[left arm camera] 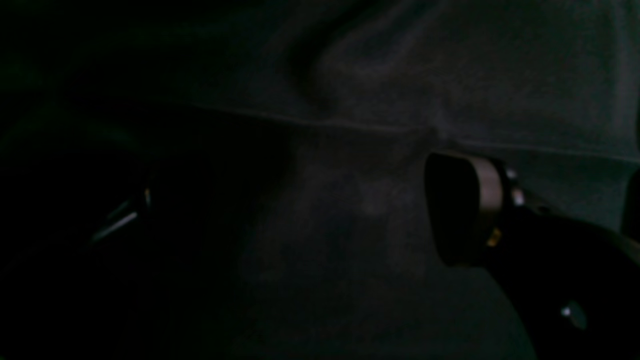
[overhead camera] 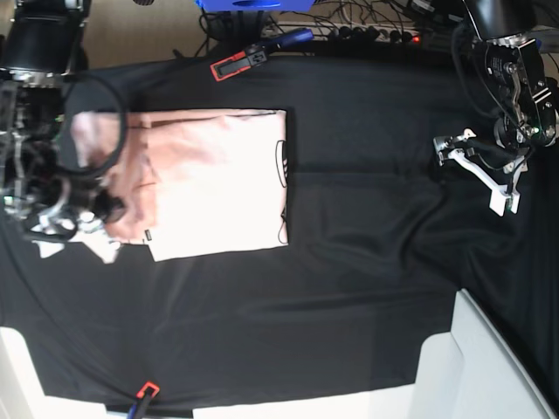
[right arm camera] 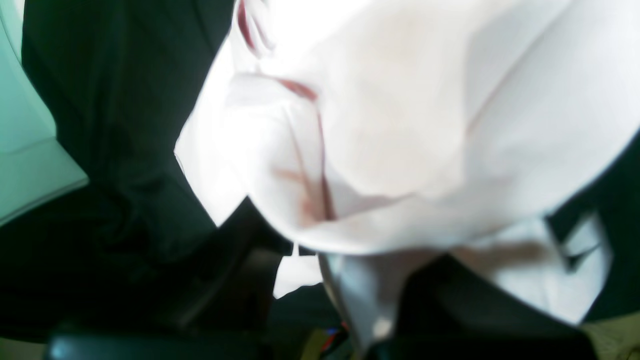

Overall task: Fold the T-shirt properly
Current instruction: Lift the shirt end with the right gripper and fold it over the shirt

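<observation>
The pale pink T-shirt (overhead camera: pixel 218 183) lies partly folded on the black table cloth (overhead camera: pixel 349 262), at the left of the base view. Black lettering peeks out along its right edge. My right gripper (overhead camera: pixel 77 225) is at the shirt's left side, shut on a bunched piece of it. In the right wrist view the T-shirt (right arm camera: pixel 400 125) hangs close in front of the camera and between the jaws. My left gripper (overhead camera: pixel 480 175) hovers open over bare cloth far to the right, well away from the shirt. The left wrist view is dark, showing both fingers apart over black cloth.
A red and black tool (overhead camera: pixel 240 63) lies at the table's far edge, with a blue object (overhead camera: pixel 240 4) and cables (overhead camera: pixel 376 35) behind it. A white surface (overhead camera: pixel 489 367) stands at the bottom right. Another red-tipped tool (overhead camera: pixel 144 394) lies at the near edge.
</observation>
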You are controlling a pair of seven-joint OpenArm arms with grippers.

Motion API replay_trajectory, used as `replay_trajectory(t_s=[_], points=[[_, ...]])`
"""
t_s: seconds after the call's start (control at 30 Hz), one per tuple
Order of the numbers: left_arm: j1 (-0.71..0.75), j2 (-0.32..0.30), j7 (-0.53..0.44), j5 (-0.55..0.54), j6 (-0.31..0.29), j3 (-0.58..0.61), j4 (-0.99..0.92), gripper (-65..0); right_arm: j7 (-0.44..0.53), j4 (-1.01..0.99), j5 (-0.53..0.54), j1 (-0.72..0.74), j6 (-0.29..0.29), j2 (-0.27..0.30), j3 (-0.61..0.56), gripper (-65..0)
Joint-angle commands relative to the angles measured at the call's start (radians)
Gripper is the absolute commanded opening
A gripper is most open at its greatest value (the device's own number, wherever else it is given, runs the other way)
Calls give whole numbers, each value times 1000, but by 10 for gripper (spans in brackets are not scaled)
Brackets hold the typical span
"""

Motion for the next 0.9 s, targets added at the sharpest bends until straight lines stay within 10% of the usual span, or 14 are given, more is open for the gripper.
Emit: replay_trajectory(t_s=[0.0,0.2,0.87], points=[[-3,-21,-15,-9,-5,0,18,0,8,22,15,13,-24,8,-19,-649],[-3,-21,-15,-9,-5,-6,18,0,89,43,17,8,-206,8,-197,-649],[19,-23,-15,-9,-5,3,20,0,114,-52,15,139,-206,11,-496,-649]])
